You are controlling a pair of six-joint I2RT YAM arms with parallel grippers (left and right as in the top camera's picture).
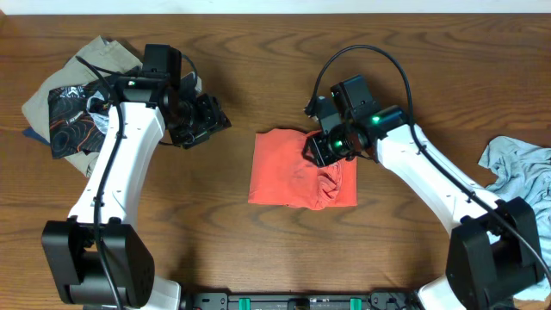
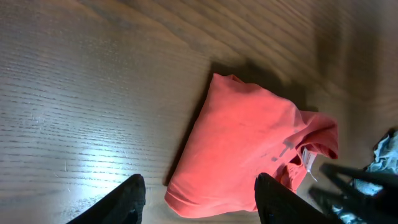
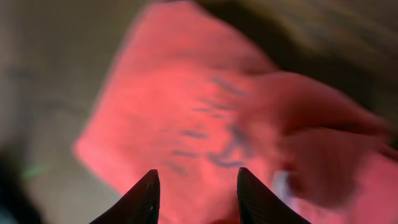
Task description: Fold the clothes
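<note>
A folded red shirt [image 1: 293, 170] lies in the middle of the wooden table, its right part rumpled. It fills the right wrist view [image 3: 205, 118] and shows in the left wrist view [image 2: 249, 149]. My right gripper [image 1: 320, 148] is open, right above the shirt's upper right part; nothing is between its fingers [image 3: 196, 186]. My left gripper [image 1: 200, 120] is open and empty, hanging over bare wood to the left of the shirt [image 2: 199, 199].
A pile of clothes [image 1: 73, 108], tan and black patterned, lies at the far left. A light blue garment [image 1: 521, 168] lies at the right edge, also in the left wrist view [image 2: 385, 149]. The table [image 1: 215, 232] is dark wood.
</note>
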